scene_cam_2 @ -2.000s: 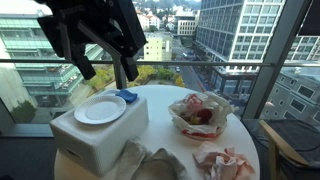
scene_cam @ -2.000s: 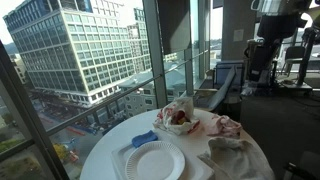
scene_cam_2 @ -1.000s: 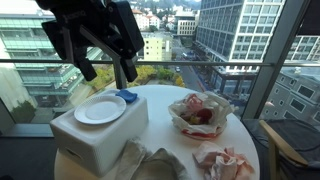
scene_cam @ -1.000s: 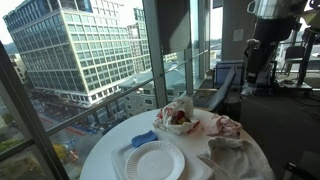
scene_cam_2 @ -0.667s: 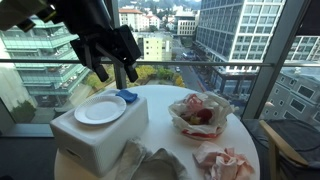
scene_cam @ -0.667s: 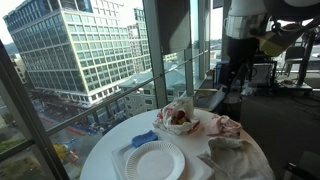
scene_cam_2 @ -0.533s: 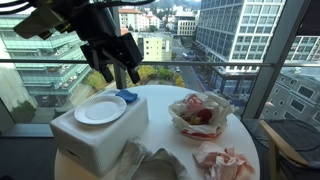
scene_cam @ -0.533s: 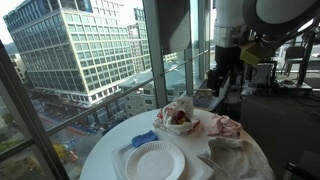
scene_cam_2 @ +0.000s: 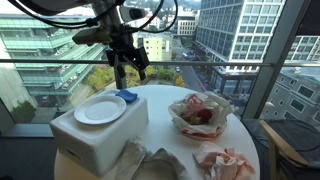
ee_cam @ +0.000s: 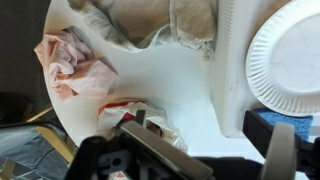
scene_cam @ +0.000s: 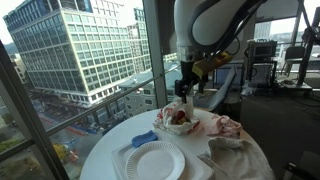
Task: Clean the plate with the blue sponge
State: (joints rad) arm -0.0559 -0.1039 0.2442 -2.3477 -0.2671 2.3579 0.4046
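A white paper plate (scene_cam: 155,160) (scene_cam_2: 100,109) (ee_cam: 290,58) lies on top of a white box (scene_cam_2: 100,138). The blue sponge (scene_cam: 144,139) (scene_cam_2: 127,97) (ee_cam: 292,126) rests at the box's far edge, beside the plate. My gripper (scene_cam: 186,92) (scene_cam_2: 130,70) (ee_cam: 220,160) hangs open and empty in the air above the table's window side, between the sponge and the wrapped food. It touches nothing.
A paper-wrapped bowl of red food (scene_cam: 178,117) (scene_cam_2: 200,112) (ee_cam: 140,115) stands mid-table. Crumpled pink paper (scene_cam: 226,126) (scene_cam_2: 224,161) (ee_cam: 70,62) and a beige cloth (scene_cam: 236,155) (scene_cam_2: 148,165) lie near the round white table's (ee_cam: 180,75) edge. Glass windows stand close behind.
The arm has swung in from the side and come down over the table's window side, close to the sponge. The jaws have stayed open. Nothing on the table has moved.
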